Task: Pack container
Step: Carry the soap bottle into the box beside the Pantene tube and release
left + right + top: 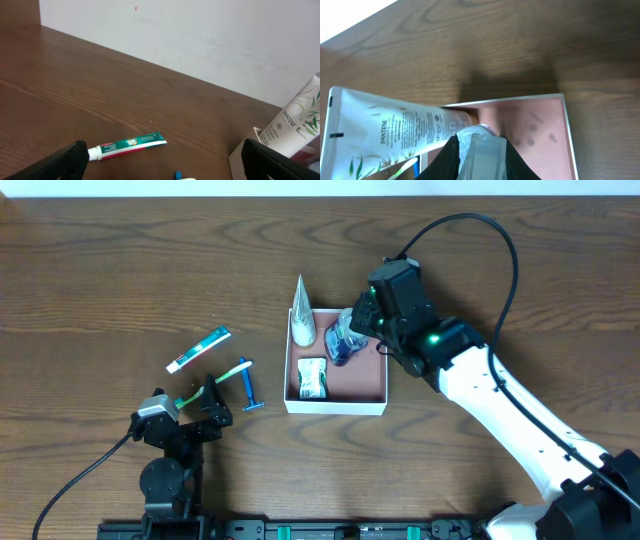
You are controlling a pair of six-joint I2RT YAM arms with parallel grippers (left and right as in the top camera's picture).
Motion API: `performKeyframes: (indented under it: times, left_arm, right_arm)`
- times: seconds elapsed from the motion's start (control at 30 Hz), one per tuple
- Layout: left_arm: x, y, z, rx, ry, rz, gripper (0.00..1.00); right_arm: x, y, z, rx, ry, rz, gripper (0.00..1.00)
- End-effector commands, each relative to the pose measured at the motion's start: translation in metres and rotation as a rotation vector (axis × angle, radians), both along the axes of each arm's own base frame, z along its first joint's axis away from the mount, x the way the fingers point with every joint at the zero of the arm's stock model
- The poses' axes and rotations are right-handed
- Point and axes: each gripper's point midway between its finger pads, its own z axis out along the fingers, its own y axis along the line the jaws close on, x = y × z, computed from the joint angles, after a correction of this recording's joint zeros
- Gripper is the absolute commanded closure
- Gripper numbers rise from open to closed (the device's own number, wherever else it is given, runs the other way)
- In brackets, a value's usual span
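The container [335,407] is a white-walled square box with a reddish-brown floor at the table's middle. A white Pantene tube [302,315] leans on its far left corner, and a small green-and-white packet [312,378] lies inside. My right gripper [355,325] is over the box's far side, shut on a clear bluish plastic bottle [343,343]. The right wrist view shows the bottle [482,152] between the jaws [479,142], above the floor [535,130] and next to the tube [385,132]. My left gripper [205,412] is open and empty at the front left.
A green-and-white toothpaste tube [198,349] lies left of the box and also shows in the left wrist view [127,146]. A green-white toothbrush [218,378] and a blue razor [248,390] lie just ahead of the left gripper [165,165].
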Motion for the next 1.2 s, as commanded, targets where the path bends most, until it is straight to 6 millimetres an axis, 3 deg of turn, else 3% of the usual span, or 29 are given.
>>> performKeyframes:
  times: [0.0, 0.43, 1.17]
  left_arm:
    - [-0.001, 0.002, -0.019, 0.014, 0.054, 0.010, 0.02]
    - [-0.001, 0.002, -0.018, 0.014, 0.054, 0.010, 0.02]
    - [-0.001, 0.002, -0.019, 0.014, 0.054, 0.010, 0.02]
  right_arm:
    - [0.009, 0.005, 0.009, -0.002, -0.056, -0.052, 0.81]
    - [0.015, 0.029, -0.027, -0.065, -0.056, -0.043, 0.81]
    - [0.025, 0.013, -0.025, -0.133, -0.109, -0.128, 0.81]
